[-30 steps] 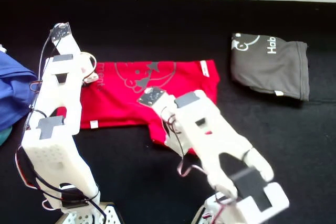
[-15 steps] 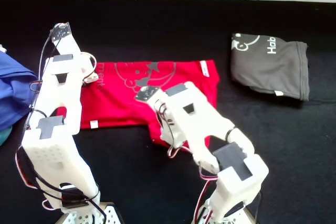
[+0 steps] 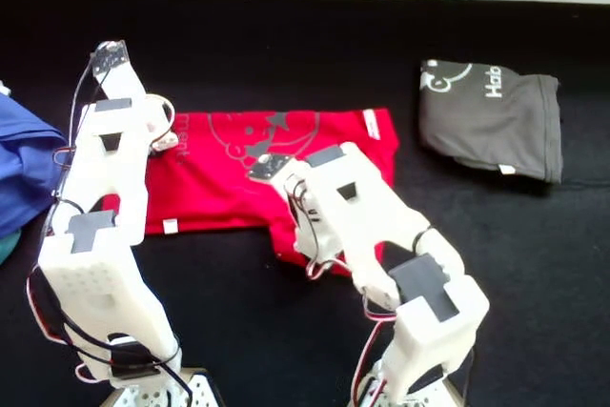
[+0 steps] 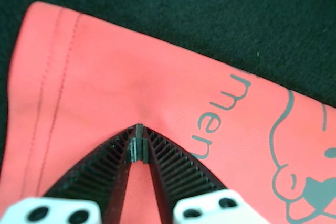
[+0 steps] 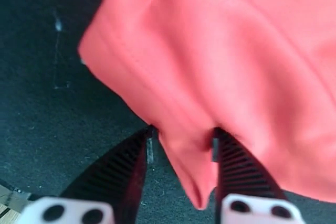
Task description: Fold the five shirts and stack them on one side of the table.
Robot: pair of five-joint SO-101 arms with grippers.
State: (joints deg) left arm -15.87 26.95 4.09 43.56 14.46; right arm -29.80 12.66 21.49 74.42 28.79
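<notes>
High view: right arm (image 3: 367, 221) covers red shirt (image 3: 229, 164) corner; grey shirt (image 3: 491, 121), blue cloth (image 3: 21, 169) nearby

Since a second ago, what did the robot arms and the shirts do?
The right arm pulled its elbow in and folded up tighter, while the right gripper kept at the near edge of the red shirt. The left gripper stayed shut on that shirt. The grey shirt and the blue shirt did not move.
</notes>
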